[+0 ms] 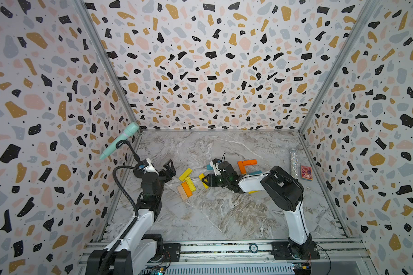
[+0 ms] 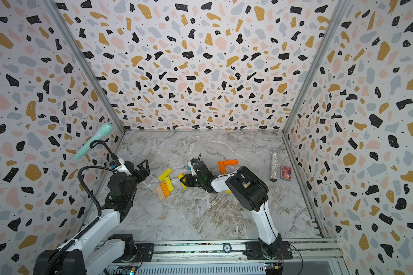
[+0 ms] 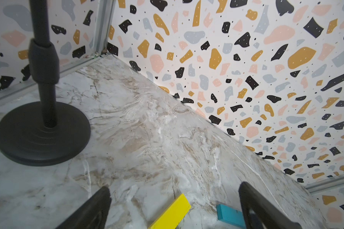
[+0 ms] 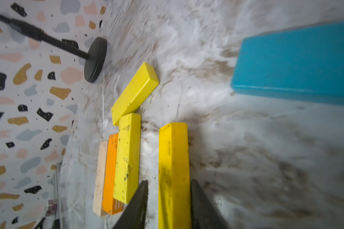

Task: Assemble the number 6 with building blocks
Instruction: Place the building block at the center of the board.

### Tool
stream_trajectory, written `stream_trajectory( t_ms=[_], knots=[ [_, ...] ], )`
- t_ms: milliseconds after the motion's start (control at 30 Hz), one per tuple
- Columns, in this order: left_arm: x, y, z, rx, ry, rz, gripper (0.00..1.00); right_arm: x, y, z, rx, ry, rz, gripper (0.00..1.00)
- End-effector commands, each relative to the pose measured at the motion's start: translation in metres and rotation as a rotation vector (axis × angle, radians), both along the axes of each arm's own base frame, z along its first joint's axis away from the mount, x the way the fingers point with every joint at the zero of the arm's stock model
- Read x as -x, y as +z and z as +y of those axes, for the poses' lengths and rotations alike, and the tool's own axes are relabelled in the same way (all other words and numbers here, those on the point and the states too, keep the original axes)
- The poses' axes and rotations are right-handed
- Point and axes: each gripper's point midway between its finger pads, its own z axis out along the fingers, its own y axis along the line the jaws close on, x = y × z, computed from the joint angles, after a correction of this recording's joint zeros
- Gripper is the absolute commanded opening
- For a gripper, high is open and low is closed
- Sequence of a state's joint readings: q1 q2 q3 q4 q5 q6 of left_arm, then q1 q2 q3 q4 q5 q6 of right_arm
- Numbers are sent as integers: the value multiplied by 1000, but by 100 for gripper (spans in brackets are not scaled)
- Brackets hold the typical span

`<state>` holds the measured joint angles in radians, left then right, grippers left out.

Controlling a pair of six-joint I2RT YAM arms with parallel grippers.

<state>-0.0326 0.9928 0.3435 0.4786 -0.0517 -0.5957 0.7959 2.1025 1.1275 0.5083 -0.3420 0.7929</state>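
Clustered planks [image 1: 190, 183] near right claw [image 1: 203, 181]: two yellow, one orange, one pale.

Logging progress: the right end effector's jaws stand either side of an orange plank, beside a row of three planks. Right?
Not quite: the plank between the right end effector's jaws is yellow, not orange, as the right wrist view shows. It does lie beside the row of three planks.

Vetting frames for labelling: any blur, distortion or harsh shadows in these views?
Right wrist view: tabletop smeared with blur, near blue block soft, yellow block legible. Left wrist view: sharp throughout. Both top views: walls stretched by the wide lens, light even, no harsh shadows or glare.
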Motion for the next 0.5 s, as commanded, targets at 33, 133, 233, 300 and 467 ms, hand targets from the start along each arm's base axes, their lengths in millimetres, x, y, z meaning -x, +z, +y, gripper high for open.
stream_trajectory(
  t_ms=[33, 133, 233, 300, 467],
  knots=[
    [-13, 27, -10, -6, -68, -74, 90, -8, 20, 7, -20, -5, -42, 51],
    [-19, 24, -18, -4, -115, -50, 84, -6, 26, 1, 16, 2, -65, 54],
    [-25, 19, -30, 14, -179, -23, 72, 0, 39, -8, 67, 27, -111, 54],
    [-28, 16, -40, 13, -218, 3, 62, 8, 47, -16, 102, 58, -138, 49],
    [-20, -7, -62, -64, -246, 105, 42, 33, 47, -36, 201, 179, -192, 39]
  ],
)
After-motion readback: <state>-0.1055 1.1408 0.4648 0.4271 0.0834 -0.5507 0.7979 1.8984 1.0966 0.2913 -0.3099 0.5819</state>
